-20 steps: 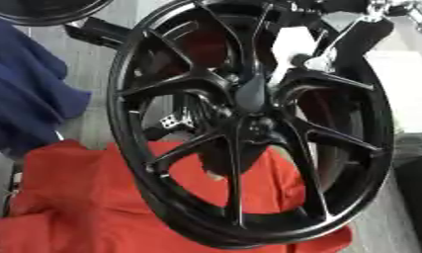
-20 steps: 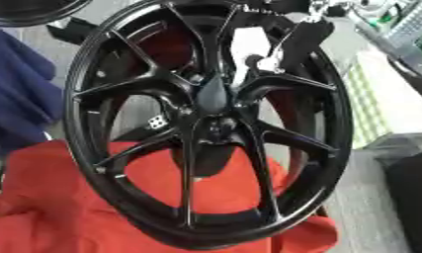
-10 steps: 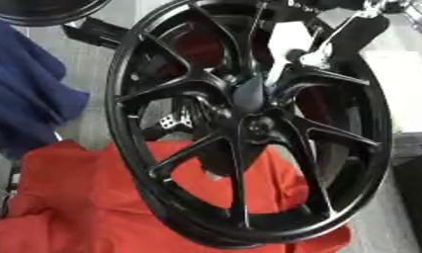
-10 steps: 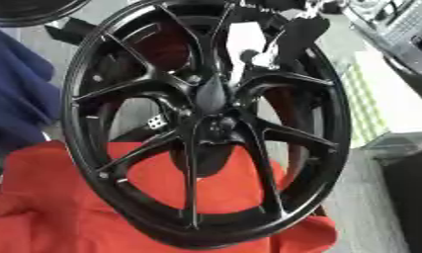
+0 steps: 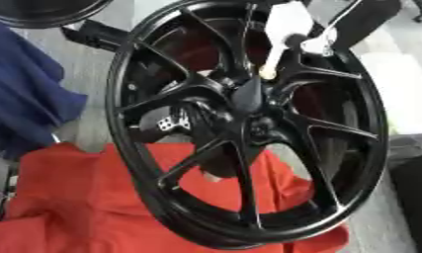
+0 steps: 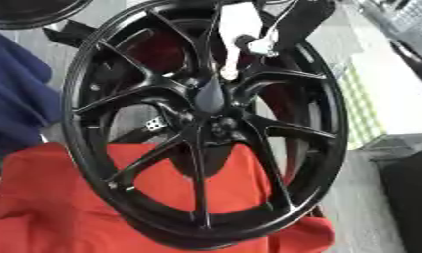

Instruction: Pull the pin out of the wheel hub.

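A black multi-spoke wheel point(image 5: 162, 74) stands tilted on a red cloth point(image 5: 84, 197), its pointed hub cap point(image 5: 247, 94) at the centre. My right hand point(image 5: 316, 43) reaches in from the upper right, above the hub. Its fingers are closed on a white pin point(image 5: 273, 57) with a broad white head point(image 5: 288, 19). The pin's pale tip point(image 5: 266, 74) hangs just above and to the right of the hub cap, between two spokes, and I cannot tell whether it touches them. My left hand shows in neither view.
A blue cloth point(image 5: 23, 99) lies to the left of the wheel. Part of another black wheel point(image 5: 41, 12) shows at the top left. A white and green surface point(image 6: 378, 89) and a dark box point(image 6: 408, 197) stand to the right.
My right hand has risen toward the top edge, carrying the white pin up and away from the hub. The wheel has turned a little counterclockwise.
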